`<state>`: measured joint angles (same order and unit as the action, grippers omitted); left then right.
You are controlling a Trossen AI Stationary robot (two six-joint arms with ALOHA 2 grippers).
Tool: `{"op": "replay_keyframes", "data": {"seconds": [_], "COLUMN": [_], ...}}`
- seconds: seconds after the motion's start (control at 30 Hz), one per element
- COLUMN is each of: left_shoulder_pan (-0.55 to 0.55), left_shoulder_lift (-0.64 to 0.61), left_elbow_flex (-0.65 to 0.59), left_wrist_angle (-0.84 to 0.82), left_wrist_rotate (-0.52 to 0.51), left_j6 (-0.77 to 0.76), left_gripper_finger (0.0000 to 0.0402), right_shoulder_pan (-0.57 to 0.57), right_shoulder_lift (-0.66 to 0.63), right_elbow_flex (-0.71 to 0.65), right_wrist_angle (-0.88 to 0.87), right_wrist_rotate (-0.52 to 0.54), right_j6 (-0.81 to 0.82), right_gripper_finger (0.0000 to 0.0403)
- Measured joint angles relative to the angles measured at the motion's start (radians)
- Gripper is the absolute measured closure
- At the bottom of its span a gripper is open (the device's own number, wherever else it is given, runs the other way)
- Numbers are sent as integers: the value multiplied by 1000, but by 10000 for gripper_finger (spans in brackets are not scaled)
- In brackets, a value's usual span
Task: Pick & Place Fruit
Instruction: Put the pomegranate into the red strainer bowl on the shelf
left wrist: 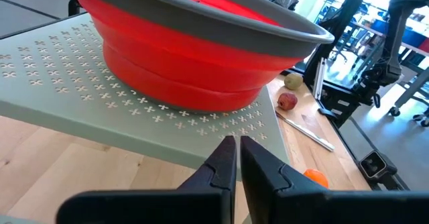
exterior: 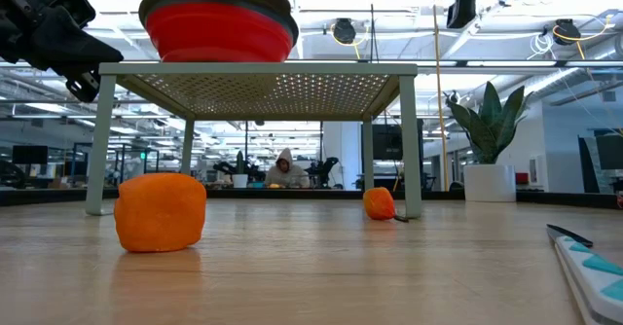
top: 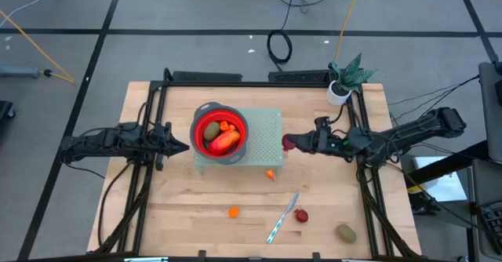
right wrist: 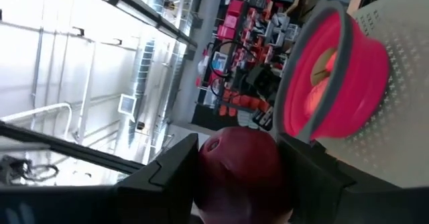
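Observation:
A red collapsible bowl (top: pixel 205 119) stands on a pale green perforated stand (top: pixel 267 129) and holds several fruits, among them an orange-red one (top: pixel 226 140) and an olive one (top: pixel 210 133). My right gripper (top: pixel 292 143) is at the stand's right edge, shut on a dark red fruit (right wrist: pixel 241 170). My left gripper (top: pixel 184 146) is shut and empty just left of the bowl; it also shows in the left wrist view (left wrist: pixel 234 158). Loose on the table lie two orange fruits (top: pixel 234 212) (top: pixel 271 175), a red one (top: pixel 301 216) and an olive one (top: pixel 346 233). My right gripper pinches the dark red fruit between its two fingers (right wrist: pixel 167 174), one on each of its opposite sides (right wrist: pixel 209 177). The fingers come level from the table's right side, pointing toward the bowl. The fruit is lifted clear of the table, well above the stand's top.
A silver-and-blue knife (top: pixel 284 217) lies near the table's front, between the loose fruits. A potted plant (top: pixel 345 80) stands at the far right corner. Black frame rails run along the table's left and right sides. A person sits in the room behind (exterior: pixel 284 169).

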<state>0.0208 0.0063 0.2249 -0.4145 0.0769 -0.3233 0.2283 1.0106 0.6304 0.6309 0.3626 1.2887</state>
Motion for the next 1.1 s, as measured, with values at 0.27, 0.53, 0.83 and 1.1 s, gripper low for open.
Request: {"op": "replay_keyframes", "data": {"seconds": [0.27, 0.53, 0.83, 1.1], "left_shoulder_pan": [0, 0, 0, 0], "left_shoulder_lift": [0, 0, 0, 0], "left_elbow_flex": [0, 0, 0, 0], "left_wrist_angle": [0, 0, 0, 0], "left_wrist_rotate": [0, 0, 0, 0], "left_j6": [4, 6, -1, -19], "left_gripper_finger": [400, 380, 378, 378], "right_shoulder_pan": [0, 0, -40, -93], "right_shoulder_lift": [44, 91, 102, 108], "right_elbow_flex": [0, 0, 0, 103], "right_wrist_angle": [131, 222, 231, 104], "right_wrist_rotate": [-1, 1, 0, -53], "right_j6": [-302, -718, -988, -1109], "right_gripper_finger": [224, 220, 222, 223]}}
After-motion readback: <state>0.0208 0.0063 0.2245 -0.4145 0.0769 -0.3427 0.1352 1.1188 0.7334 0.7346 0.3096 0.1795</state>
